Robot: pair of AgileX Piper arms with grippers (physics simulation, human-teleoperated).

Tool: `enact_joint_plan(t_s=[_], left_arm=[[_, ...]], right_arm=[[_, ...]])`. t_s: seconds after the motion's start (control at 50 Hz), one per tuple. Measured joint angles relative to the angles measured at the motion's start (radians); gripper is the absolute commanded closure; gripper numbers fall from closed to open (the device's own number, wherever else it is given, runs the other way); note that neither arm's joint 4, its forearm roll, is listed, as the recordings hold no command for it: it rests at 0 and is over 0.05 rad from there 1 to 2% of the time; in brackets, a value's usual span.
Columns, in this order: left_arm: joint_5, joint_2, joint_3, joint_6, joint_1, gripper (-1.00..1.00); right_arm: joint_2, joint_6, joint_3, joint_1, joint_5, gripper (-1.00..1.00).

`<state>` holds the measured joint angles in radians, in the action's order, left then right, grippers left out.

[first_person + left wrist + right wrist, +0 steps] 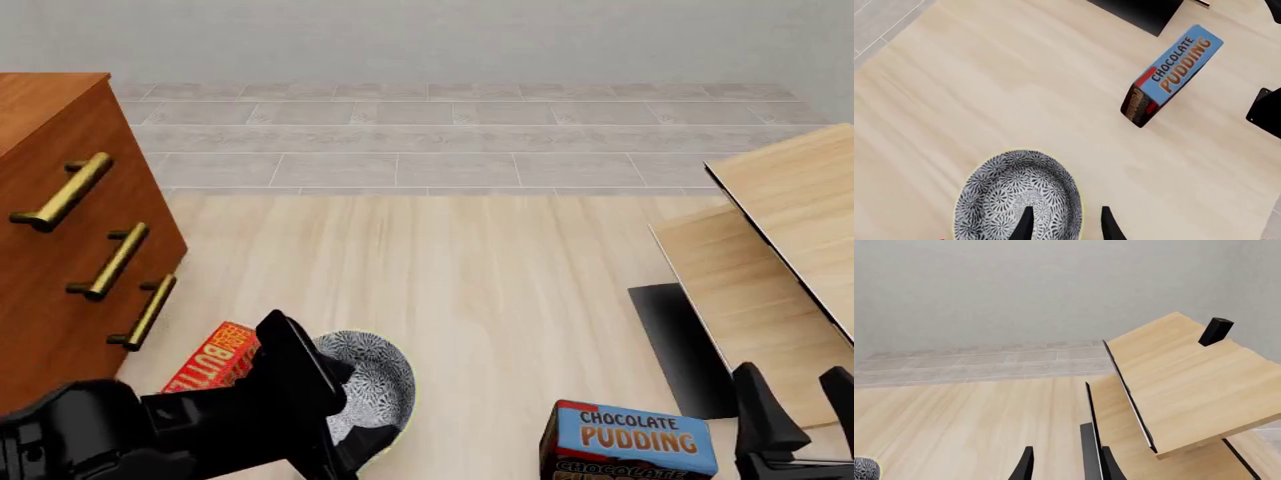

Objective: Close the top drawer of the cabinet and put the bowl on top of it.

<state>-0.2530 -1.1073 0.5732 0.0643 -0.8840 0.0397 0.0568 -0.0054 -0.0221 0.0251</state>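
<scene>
Bowl (1017, 197) on table (507, 280) beside cabinet (54, 250), left gripper (1065, 225) spread over its rim, nothing held; judge: lower straight, pinch rim squarely, lift level; right gripper (1064, 465) parted, idle.

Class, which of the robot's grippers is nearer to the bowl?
Left. The left gripper is right at the bowl, fingers straddling its rim; the right gripper sits far across the table.

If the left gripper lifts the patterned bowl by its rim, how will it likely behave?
The bowl looks rigid and glazed, so probably slippery. The left gripper straddles one rim edge, so an off-centre pinch may let it tilt. Its round wall might swivel between the fingers.
</scene>
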Motion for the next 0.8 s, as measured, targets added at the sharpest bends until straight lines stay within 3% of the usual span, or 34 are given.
enact_joint_plan(t_s=[0.8], left_arm=[[0.201,-0.149,-0.09,-0.056,0.006,-1.0]], right_arm=[[0.014,0.001,0.001,0.002,0.01,-1.0]])
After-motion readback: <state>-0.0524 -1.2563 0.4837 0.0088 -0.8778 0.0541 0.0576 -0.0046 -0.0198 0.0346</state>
